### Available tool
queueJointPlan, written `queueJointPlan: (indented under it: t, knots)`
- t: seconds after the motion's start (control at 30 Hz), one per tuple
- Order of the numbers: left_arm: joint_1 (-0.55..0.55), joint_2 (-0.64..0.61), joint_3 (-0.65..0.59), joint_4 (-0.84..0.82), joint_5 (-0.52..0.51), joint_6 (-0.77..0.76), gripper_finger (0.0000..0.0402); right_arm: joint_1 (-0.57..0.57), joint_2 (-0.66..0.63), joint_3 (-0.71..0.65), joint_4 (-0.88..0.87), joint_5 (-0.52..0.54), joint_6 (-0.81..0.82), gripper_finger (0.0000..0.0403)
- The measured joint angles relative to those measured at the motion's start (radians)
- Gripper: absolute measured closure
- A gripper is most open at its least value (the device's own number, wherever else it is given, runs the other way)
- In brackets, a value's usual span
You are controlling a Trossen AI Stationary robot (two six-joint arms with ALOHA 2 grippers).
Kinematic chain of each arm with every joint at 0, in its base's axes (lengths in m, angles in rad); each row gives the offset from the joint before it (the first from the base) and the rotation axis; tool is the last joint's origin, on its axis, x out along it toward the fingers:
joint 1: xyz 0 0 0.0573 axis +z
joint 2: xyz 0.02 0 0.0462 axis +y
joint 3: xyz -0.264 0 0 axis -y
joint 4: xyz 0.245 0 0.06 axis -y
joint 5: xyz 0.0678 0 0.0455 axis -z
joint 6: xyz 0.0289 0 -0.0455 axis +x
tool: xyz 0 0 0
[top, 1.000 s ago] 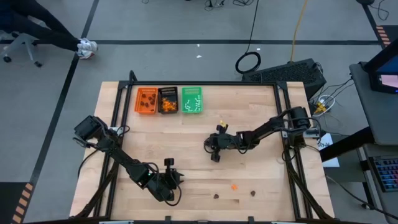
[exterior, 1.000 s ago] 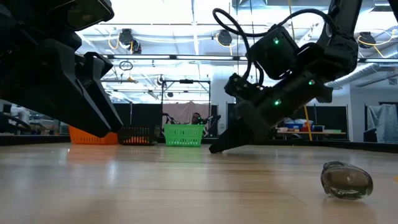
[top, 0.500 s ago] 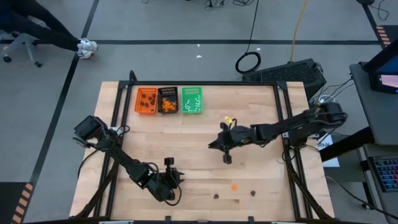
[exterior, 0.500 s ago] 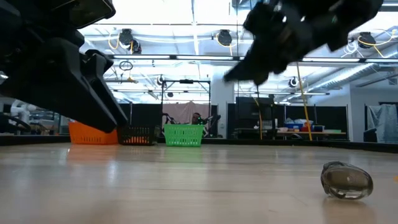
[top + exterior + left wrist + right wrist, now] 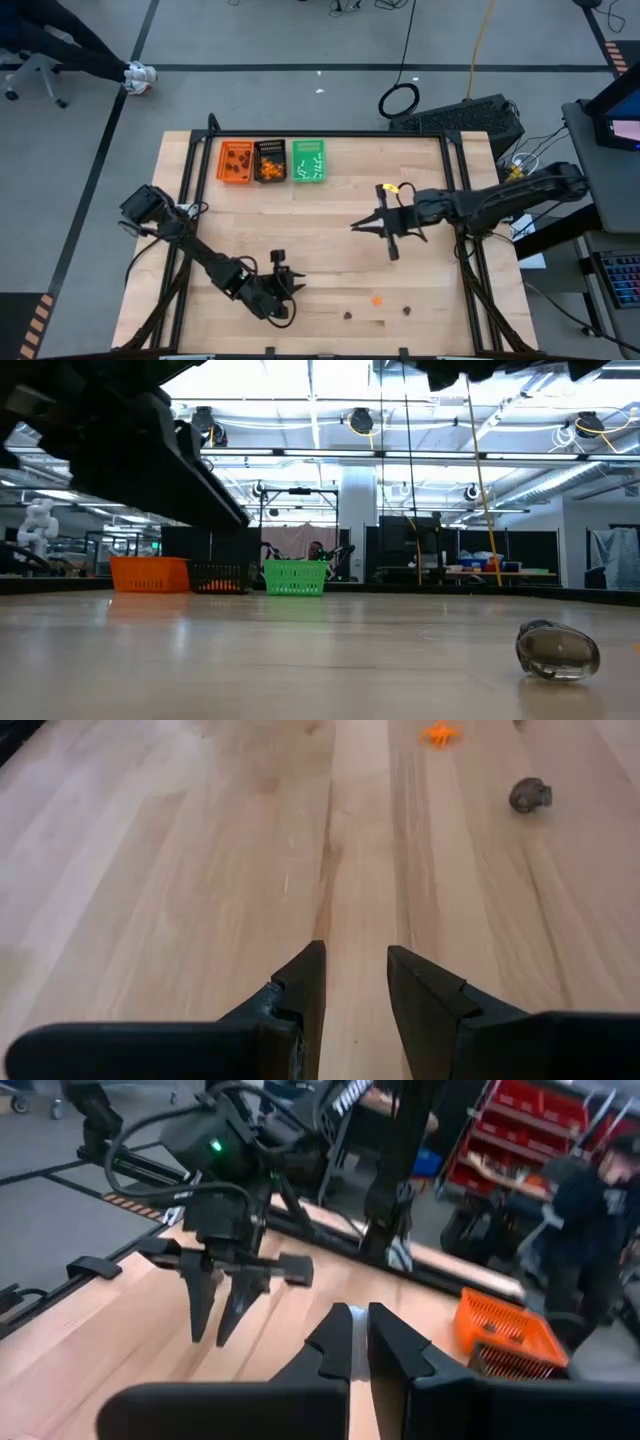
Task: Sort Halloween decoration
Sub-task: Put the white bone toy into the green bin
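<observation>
The table (image 5: 330,210) is pale wood planks in a dark metal frame, standing on a grey floor (image 5: 250,40) crossed by black tape lines. In the low view the room behind is a large workshop with ceiling lights and shelving. A person (image 5: 590,1200) in dark clothes stands beyond the table in the right wrist view.

At the far left of the table's back edge sit three small trays side by side: the orange tray (image 5: 236,162) holding dark brown blobs, the black tray (image 5: 270,161) holding orange blobs, and the green tray (image 5: 308,161) holding white sticks.

The left gripper (image 5: 282,290) hovers low over the near left part of the table, its fingers (image 5: 300,990) partly open with nothing between them. Ahead of it on the bare wood lie an orange blob (image 5: 438,733) and a dark brown blob (image 5: 529,795), near each other but apart. The high view shows a second brown blob (image 5: 408,310) further right along the near edge.

The right gripper (image 5: 372,226) is raised over the middle of the table, its fingers (image 5: 335,1342) closed on a small white piece. Nothing lies between the loose blobs and the trays.
</observation>
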State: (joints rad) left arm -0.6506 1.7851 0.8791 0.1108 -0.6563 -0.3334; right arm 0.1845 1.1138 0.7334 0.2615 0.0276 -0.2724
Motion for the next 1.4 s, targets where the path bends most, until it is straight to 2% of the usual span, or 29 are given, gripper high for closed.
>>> queueJointPlan:
  t: [0.37,0.53,0.77,0.93,1.2,1.4]
  knots:
    - [0.029,0.000,0.000,0.013,0.001,0.010,0.0292,0.001,-0.031,0.000,-0.011,-0.003,-0.200,0.0403]
    - [0.029,0.000,0.000,0.013,0.003,0.026,0.0292,0.001,-0.031,0.000,-0.001,-0.004,-0.230,0.0403]
    - [0.029,0.000,0.000,0.015,0.005,0.027,0.0292,-0.002,-0.031,0.000,0.016,-0.003,-0.135,0.0403]
    - [0.029,0.000,0.000,0.015,0.005,0.035,0.0292,-0.023,-0.005,0.001,0.101,-0.001,0.014,0.0403]
    - [0.029,0.000,0.000,0.021,-0.002,0.053,0.0292,-0.129,0.172,0.001,0.399,-0.001,0.173,0.0403]
    - [0.029,0.000,0.000,0.023,-0.004,0.053,0.0292,-0.267,0.313,0.070,0.442,-0.004,0.242,0.0403]
